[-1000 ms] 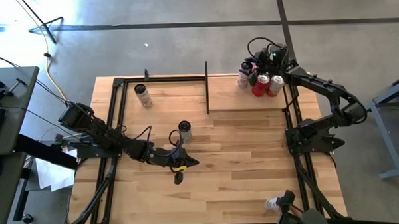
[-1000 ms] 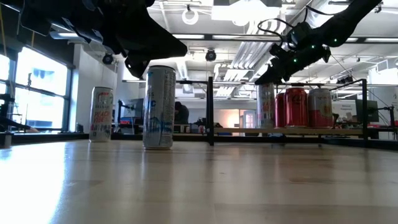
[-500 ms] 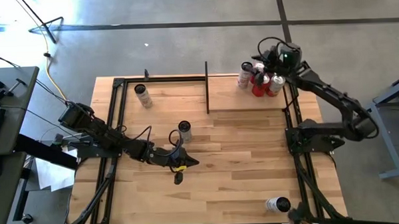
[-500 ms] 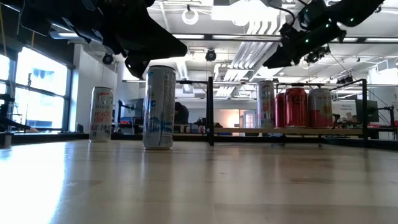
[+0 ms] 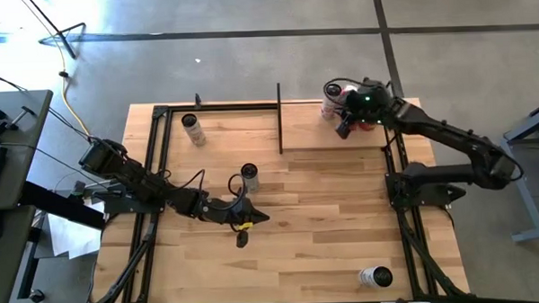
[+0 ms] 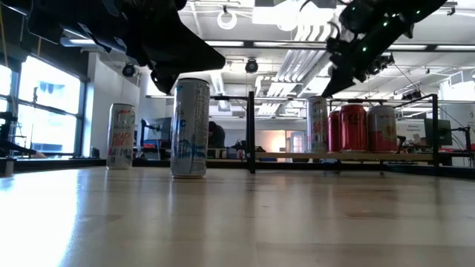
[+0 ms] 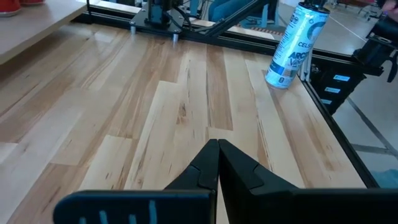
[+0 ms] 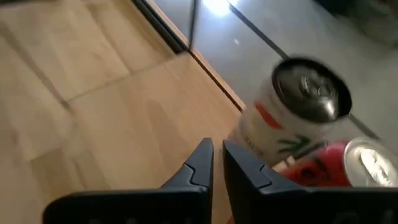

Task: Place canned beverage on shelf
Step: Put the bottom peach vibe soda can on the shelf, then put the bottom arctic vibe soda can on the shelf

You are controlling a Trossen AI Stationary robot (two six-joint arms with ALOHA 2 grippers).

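Note:
On the pale wooden shelf (image 5: 312, 132) at the table's far right stand a white can (image 5: 329, 104), two red cans (image 6: 353, 127) and a pink-and-silver can, all upright on their bases. My right gripper (image 8: 216, 149) hovers shut above the shelf beside them (image 5: 343, 126), holding nothing. Three more white cans stand on the tabletop: far left (image 5: 193, 129), centre (image 5: 249, 176) and near right (image 5: 375, 276). My left gripper (image 7: 217, 144) is shut and empty, just nearer than the centre can (image 5: 263, 219).
Black metal bars frame the table (image 5: 158, 173), and an upright black bar (image 5: 279, 115) marks the shelf's left edge. Bare planked tabletop (image 5: 326, 221) lies between the centre can and the near-right can. A desk (image 5: 4, 134) stands off the table's left side.
My right gripper has swung toward the table's near edge, turning as it went; it now hangs over the shelf beside the cans. The cans stand where they were.

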